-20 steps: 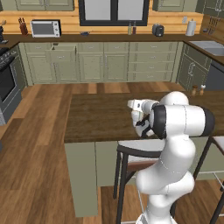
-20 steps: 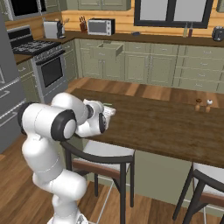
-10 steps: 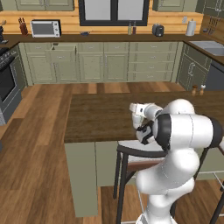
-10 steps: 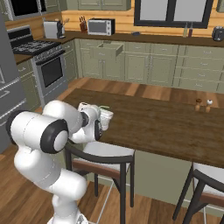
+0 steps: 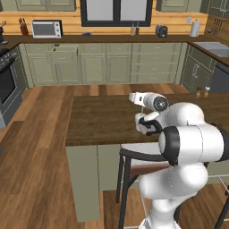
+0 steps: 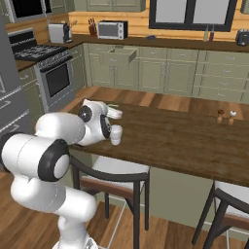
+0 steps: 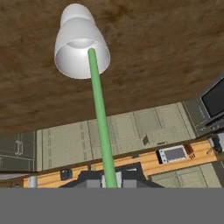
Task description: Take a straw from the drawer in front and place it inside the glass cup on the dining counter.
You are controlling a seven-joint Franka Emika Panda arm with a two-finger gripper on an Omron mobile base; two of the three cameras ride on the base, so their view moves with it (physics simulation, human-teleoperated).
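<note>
My gripper (image 7: 109, 181) is shut on the thin green straw (image 7: 100, 113), which runs from the fingers straight to the mouth of the glass cup (image 7: 82, 48); its far end sits just inside the rim. The pale cup (image 5: 141, 120) (image 6: 115, 134) stands upright near the front edge of the dark wood dining counter (image 5: 98, 120) (image 6: 185, 141). The hand hangs tilted just above the cup, with the gripper (image 5: 134, 97) (image 6: 116, 113) close over it. The drawer (image 5: 64, 48) (image 6: 121, 52) stands pulled open in the far wall cabinets.
Two small shakers (image 6: 226, 116) (image 5: 202, 91) stand further along the counter. Dark-framed stools (image 5: 134, 156) (image 6: 112, 175) are tucked under its near edge, another stool (image 6: 228, 204) at the right. A microwave (image 5: 44, 29) sits on the back wall counter.
The arm's elbow has swung down and toward the cameras. The hand has lifted a little and tilted over the cup, the straw still held.
</note>
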